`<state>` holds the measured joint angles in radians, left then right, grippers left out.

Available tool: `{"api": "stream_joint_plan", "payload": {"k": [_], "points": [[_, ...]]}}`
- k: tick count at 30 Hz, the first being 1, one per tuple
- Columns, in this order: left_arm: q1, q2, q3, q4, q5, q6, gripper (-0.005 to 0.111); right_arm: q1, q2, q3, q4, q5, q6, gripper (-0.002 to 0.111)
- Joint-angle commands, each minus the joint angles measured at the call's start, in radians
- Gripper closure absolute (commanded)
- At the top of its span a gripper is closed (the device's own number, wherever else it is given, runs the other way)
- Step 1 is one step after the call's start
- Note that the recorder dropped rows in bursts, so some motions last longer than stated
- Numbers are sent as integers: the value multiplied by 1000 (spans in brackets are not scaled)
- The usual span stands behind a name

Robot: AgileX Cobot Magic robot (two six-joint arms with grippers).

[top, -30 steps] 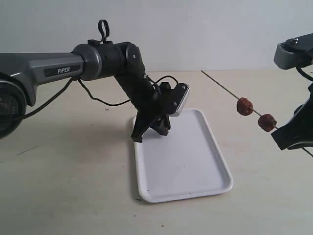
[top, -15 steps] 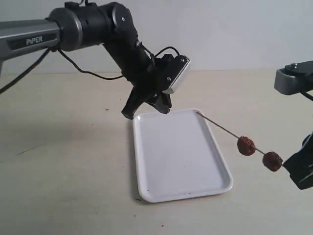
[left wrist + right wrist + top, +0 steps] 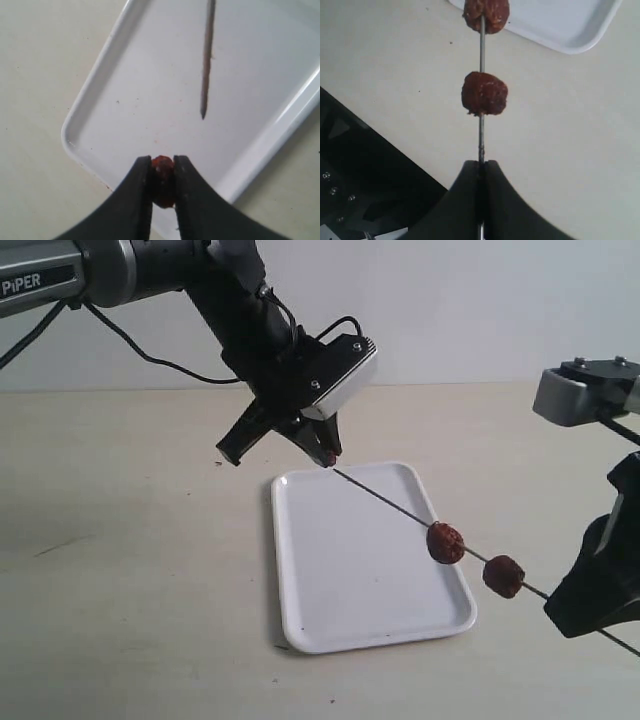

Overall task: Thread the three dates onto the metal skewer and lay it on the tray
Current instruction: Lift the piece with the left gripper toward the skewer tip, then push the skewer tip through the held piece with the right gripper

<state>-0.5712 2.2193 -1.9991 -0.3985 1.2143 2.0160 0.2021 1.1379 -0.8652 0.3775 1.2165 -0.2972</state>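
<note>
our left jaws pinch one wrinkled reddish-brown date [image 3: 163, 186] above the far rim of the glossy white, round-cornered tray [image 3: 310, 580], which lies flat on the matte beige surface [image 3: 130, 570]. our right jaws, pressed together off the tray's right edge, clamp the thin grey metal skewer [image 3: 385, 502]; we see two roundish dates [image 3: 445, 542] threaded on it by that edge

Left pincer [image 3: 162, 165] points downward, jaws narrowly parted; right pincer [image 3: 481, 167] raised, clamped tight.
</note>
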Motion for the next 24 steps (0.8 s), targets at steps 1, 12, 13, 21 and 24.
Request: {"api": "stream_joint_plan", "payload": {"k": [1, 12, 13, 21, 24], "points": [[3, -12, -1, -9, 7, 13, 90, 2, -7, 0, -20, -35, -6, 108], [3, -12, -1, -13, 7, 29, 90, 2, 34, 0, -20, -60, -6, 108], [3, -12, -1, -20, 7, 34, 90, 2, 40, 0, -20, -59, -6, 108], [3, -12, -1, -38, 7, 50, 90, 2, 44, 0, -24, -87, -8, 108], [3, -12, -1, -38, 7, 50, 90, 2, 44, 0, -40, -96, -6, 108]]}}
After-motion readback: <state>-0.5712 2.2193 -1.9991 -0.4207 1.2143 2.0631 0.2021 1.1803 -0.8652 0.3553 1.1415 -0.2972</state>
